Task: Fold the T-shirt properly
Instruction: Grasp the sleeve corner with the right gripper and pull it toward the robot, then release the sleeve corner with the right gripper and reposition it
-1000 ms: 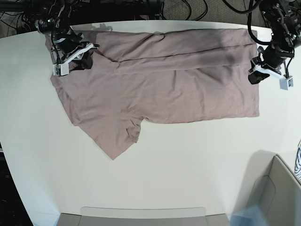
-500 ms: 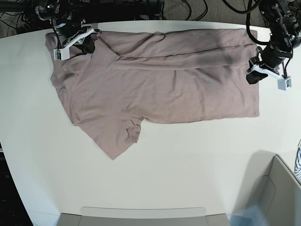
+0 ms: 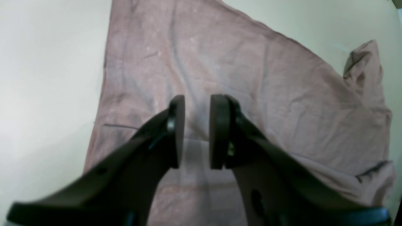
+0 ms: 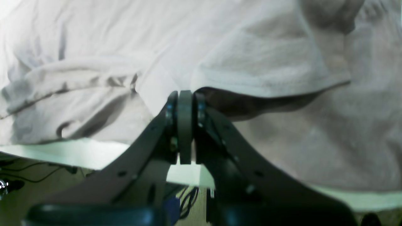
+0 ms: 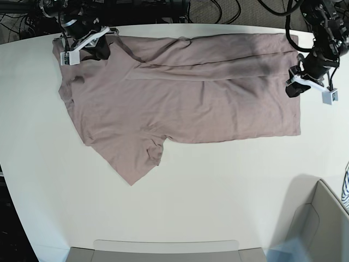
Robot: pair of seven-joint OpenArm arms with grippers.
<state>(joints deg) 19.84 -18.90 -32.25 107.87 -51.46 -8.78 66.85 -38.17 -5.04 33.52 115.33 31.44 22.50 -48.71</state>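
The mauve-pink T-shirt (image 5: 191,103) lies spread on the white table (image 5: 218,191), with a long folded band along its far side and one sleeve (image 5: 133,161) pointing to the front. My right gripper (image 5: 102,50) is at the shirt's far left corner. In the right wrist view it (image 4: 185,103) is shut on a raised fold of the shirt (image 4: 314,141), near the table's back edge. My left gripper (image 5: 290,89) hovers at the shirt's right hem. In the left wrist view it (image 3: 197,106) is narrowly open and empty above the flat fabric (image 3: 251,78).
A grey bin (image 5: 322,224) stands at the front right, with a blue-and-white striped cloth (image 5: 346,191) at the right edge. A grey tray (image 5: 163,248) lies along the front edge. Cables (image 5: 218,11) run behind the table.
My right gripper has moved toward the table's back edge, dragging a raised fold of the shirt with it. The left gripper has barely moved.
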